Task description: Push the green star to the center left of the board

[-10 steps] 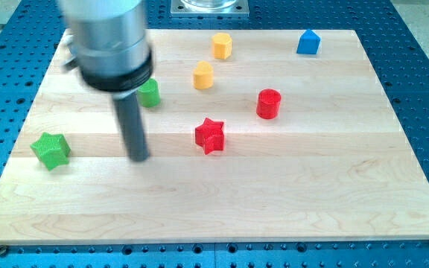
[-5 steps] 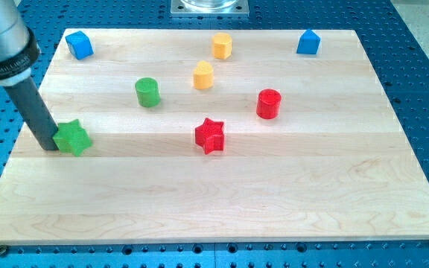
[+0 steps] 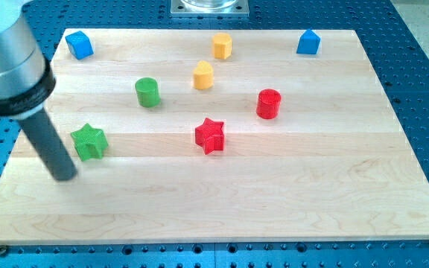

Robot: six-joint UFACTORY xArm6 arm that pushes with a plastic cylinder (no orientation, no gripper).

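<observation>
The green star (image 3: 89, 141) lies on the wooden board (image 3: 274, 193) at the view's left, about mid-height. My tip (image 3: 65, 177) rests on the board just below and to the left of the star, apart from it by a small gap. The dark rod rises up-left to the grey arm body at the view's top left.
A green cylinder (image 3: 147, 92) stands above and right of the star. A red star (image 3: 210, 135) and a red cylinder (image 3: 269, 103) are mid-board. Two yellow blocks (image 3: 203, 75) (image 3: 222, 45) sit near the top. Blue blocks (image 3: 79, 45) (image 3: 308, 42) are at the top corners.
My tip swept from mid-board to the star's left side, pushed the star to the right, then moved down and away from it.
</observation>
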